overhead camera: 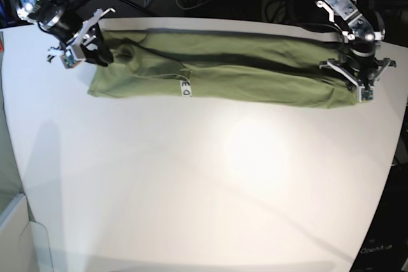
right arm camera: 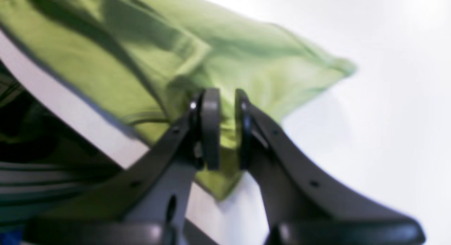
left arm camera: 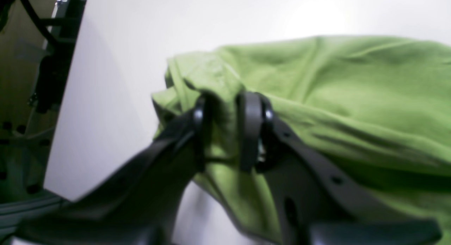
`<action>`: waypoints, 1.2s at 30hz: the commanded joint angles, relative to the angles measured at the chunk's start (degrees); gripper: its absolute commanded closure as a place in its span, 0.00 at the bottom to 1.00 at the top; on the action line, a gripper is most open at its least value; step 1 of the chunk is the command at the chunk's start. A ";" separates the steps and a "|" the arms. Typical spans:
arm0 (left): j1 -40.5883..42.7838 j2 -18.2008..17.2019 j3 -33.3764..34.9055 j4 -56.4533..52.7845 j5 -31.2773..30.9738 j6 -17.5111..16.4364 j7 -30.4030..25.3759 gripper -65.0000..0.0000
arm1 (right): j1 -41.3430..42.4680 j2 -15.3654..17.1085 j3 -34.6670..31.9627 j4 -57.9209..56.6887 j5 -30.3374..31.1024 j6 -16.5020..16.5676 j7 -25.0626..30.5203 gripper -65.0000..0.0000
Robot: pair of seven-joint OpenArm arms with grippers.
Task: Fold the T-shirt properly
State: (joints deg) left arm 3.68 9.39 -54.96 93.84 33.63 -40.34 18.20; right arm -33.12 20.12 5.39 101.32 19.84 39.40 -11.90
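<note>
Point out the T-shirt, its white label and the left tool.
T-shirt (overhead camera: 255,78), base view, middle of the cloth.
White label (overhead camera: 184,88), base view, centre of the tag.
Left tool (left arm camera: 227,130), left wrist view, between the fingertips.

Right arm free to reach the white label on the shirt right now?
Probably not: the right gripper is shut on the T-shirt at one end, and the white label lies mid-shirt, uncovered. It would have to let go first.

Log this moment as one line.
left gripper: shut on T-shirt | right gripper: shut on T-shirt | T-shirt stretched on table
</note>
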 commanded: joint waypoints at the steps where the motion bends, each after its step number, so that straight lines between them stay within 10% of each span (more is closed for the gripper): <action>1: -0.39 -0.39 0.15 0.97 -0.53 0.34 -1.27 0.82 | 1.26 0.67 0.46 0.62 0.87 0.38 1.48 0.91; 36: -0.39 -0.39 0.32 0.44 -0.26 0.34 -1.36 0.82 | 3.54 6.03 -13.43 -5.63 -0.01 0.60 1.75 0.91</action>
State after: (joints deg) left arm 3.70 9.41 -54.85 93.45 33.85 -40.32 18.17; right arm -29.28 25.19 -8.45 94.83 19.29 39.59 -11.62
